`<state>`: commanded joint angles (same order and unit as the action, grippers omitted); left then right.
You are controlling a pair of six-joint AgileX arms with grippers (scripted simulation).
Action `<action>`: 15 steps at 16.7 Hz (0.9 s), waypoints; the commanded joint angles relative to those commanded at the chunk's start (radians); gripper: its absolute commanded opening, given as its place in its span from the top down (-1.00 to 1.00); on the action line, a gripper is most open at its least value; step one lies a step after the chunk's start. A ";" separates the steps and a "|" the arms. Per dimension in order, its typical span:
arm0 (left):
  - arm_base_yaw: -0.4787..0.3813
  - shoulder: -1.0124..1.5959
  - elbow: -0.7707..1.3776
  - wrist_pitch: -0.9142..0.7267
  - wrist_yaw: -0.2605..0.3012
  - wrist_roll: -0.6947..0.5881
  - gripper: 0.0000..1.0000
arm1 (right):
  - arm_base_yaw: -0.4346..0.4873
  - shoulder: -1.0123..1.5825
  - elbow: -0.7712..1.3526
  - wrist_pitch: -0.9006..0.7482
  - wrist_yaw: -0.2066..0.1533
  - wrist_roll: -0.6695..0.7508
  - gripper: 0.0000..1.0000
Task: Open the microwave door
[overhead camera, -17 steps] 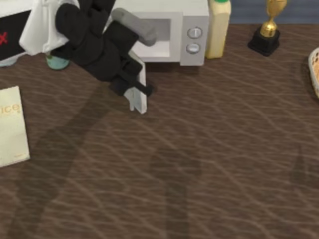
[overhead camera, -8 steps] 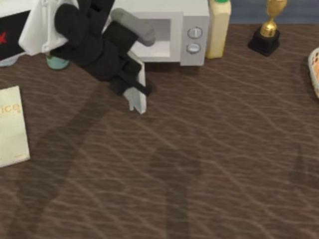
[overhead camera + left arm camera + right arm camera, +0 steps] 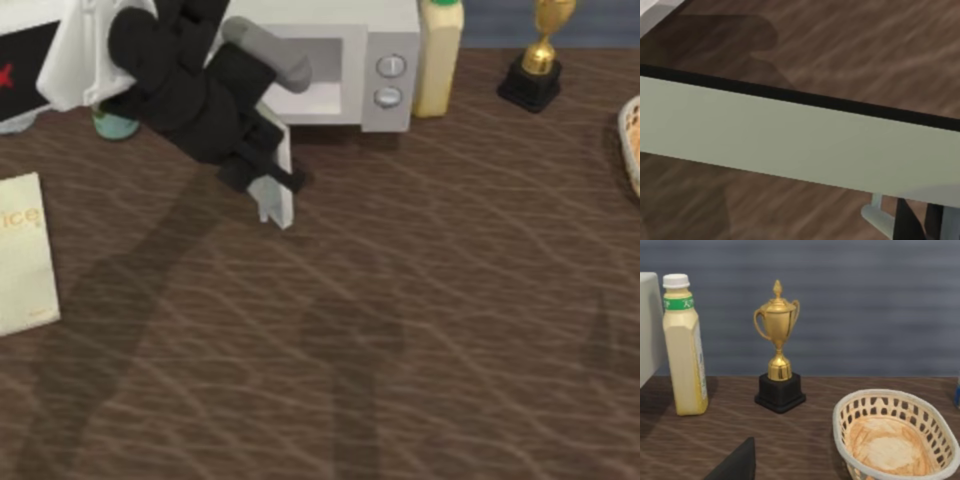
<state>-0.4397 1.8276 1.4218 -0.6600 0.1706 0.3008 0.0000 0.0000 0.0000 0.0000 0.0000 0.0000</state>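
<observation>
Left arm slants down-right; its end effector (image 3: 272,180) clamps the swung-open light grey microwave door (image 3: 284,190); boxy grey-white microwave (image 3: 385,60) behind.

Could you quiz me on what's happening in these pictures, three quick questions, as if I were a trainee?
1. True or false: the door of the microwave is shut flat against the oven.
2. Which arm is at the door? A) left B) right C) both
3. Fill in: right of the microwave stands a pale yellow ____, and further right a gold ____.

Key
1. False. The door is swung out toward the table's middle, and the oven's cavity shows.
2. A. The left gripper is at the door's free edge; the right arm is out of the top view.
3. bottle; trophy. The right wrist view also shows a basket.
</observation>
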 joint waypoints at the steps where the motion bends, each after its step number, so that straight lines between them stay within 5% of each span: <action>1: 0.000 0.000 0.000 0.000 0.000 0.000 1.00 | 0.000 0.000 0.000 0.000 0.000 0.000 -1.00; 7: 0.002 -0.001 -0.006 -0.002 0.013 0.014 1.00 | 0.000 0.000 0.000 0.000 0.000 0.000 -1.00; 15: 0.072 -0.037 -0.041 -0.037 0.097 0.187 1.00 | 0.000 0.000 0.000 0.000 0.000 0.000 -1.00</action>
<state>-0.3679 1.7907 1.3809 -0.6971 0.2673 0.4879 0.0000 0.0000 0.0000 0.0000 0.0000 0.0000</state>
